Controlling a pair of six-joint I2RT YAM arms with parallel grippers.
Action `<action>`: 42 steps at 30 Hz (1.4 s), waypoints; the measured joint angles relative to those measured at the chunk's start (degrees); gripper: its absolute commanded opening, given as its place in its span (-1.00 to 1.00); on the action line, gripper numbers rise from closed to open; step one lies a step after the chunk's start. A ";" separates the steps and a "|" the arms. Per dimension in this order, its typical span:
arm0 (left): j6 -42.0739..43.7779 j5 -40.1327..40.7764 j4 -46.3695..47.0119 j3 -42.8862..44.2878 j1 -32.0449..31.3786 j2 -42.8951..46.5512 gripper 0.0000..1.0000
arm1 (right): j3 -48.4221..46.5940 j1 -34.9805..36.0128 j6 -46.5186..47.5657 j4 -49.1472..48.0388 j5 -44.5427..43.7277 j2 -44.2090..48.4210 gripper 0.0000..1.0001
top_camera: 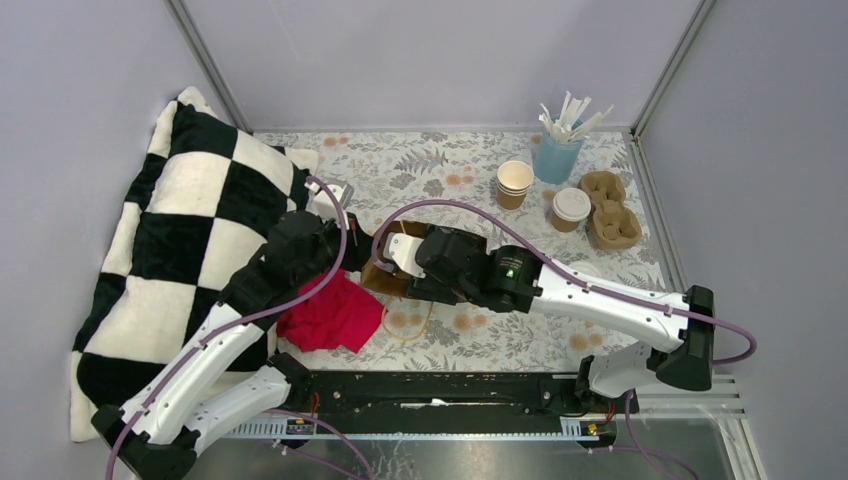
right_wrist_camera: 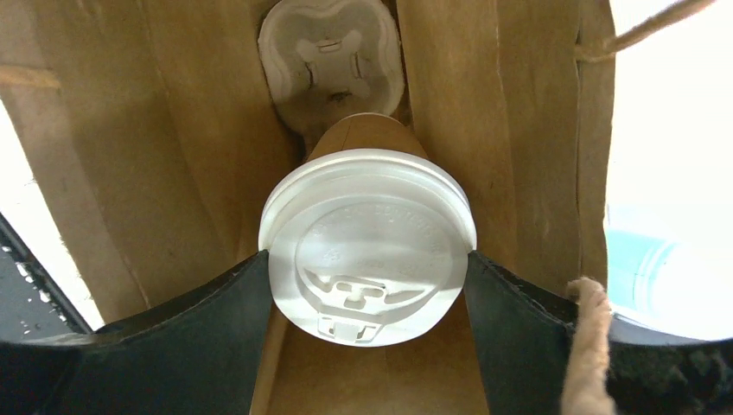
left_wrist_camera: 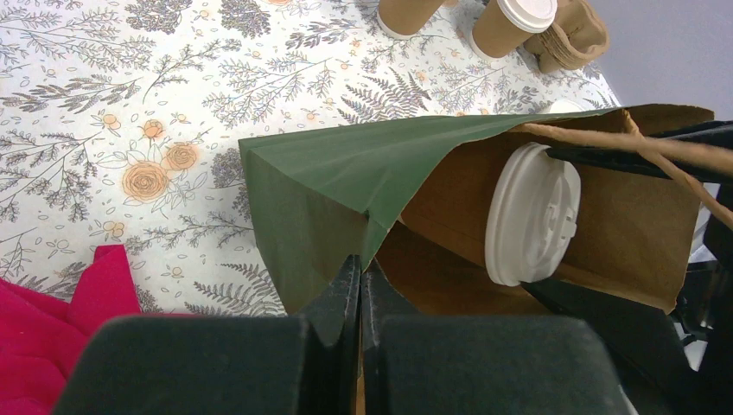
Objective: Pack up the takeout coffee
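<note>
Plain grey walls (top_camera: 430, 60) box in your table, which is covered by a floral cloth (top_camera: 440, 170). The green bag (left_wrist_camera: 346, 173) stands upright mid-table, its brown-lined mouth open. Your left gripper (left_wrist_camera: 360, 281) is clenched on the bag's rim. Your right gripper (right_wrist_camera: 367, 290) reaches into the mouth, its fingers pressed to both sides of the held cup (right_wrist_camera: 367, 242) at the white lid. Deeper in the bag, straight ahead of it, sits a cardboard carrier (right_wrist_camera: 331, 52). The bag's twine handle (left_wrist_camera: 640, 147) trails across the mouth. Beyond the bag to the far right stand a second lidded cup (top_camera: 571, 209), a stack of open cups (top_camera: 515, 183), a cardboard carrier (top_camera: 608, 210) and a blue cup of sticks (top_camera: 558, 150). A red cloth (top_camera: 335, 315) lies just beside the bag, and a checkered pillow (top_camera: 190, 220) lies to the bag's left.
</note>
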State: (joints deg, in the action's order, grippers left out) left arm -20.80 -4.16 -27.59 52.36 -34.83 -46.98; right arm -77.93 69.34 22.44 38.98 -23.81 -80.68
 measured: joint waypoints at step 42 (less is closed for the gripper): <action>-4.24 -3.65 -1.20 -7.41 -0.11 9.14 -1.00 | 12.81 -2.91 0.94 -10.97 -4.96 -2.73 0.42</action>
State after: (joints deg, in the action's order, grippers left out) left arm -25.04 -7.81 -28.80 44.95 -34.94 -37.85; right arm -65.12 66.43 23.38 28.01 -28.77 -83.42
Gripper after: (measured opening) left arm 0.005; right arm 0.821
